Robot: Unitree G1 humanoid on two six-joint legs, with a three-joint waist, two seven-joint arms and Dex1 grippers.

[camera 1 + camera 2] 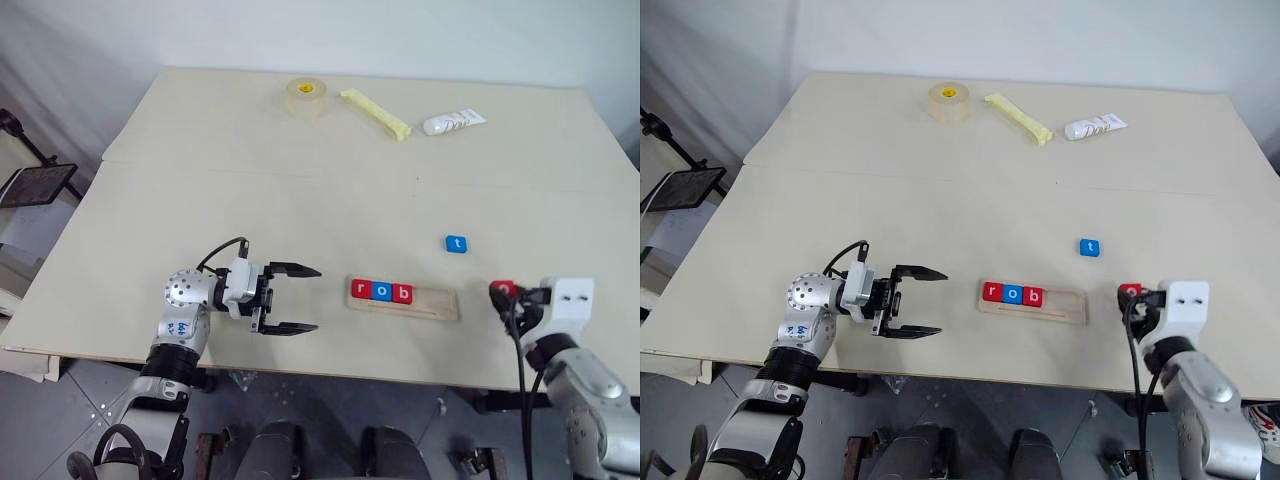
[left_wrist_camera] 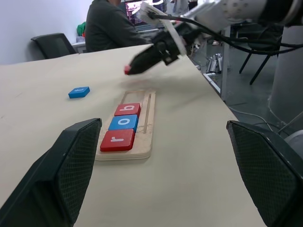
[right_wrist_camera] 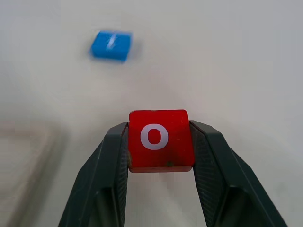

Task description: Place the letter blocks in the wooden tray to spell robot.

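Right gripper [image 1: 503, 291] near your table's [image 1: 300, 190] front edge pinches the red o block [image 3: 160, 139]; wooden tray [image 1: 430, 304] beside it holds r, o, b. Left gripper [image 1: 296, 299] gapes empty. Blue t block [image 1: 456, 243] lies beyond, open tabletop around.

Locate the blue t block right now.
The blue t block lies loose on the table, beyond the right end of the wooden tray, toward the robot's right.

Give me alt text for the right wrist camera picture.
The right gripper holds a red o block between its two black fingers above the pale table. A blue block lies beyond it.
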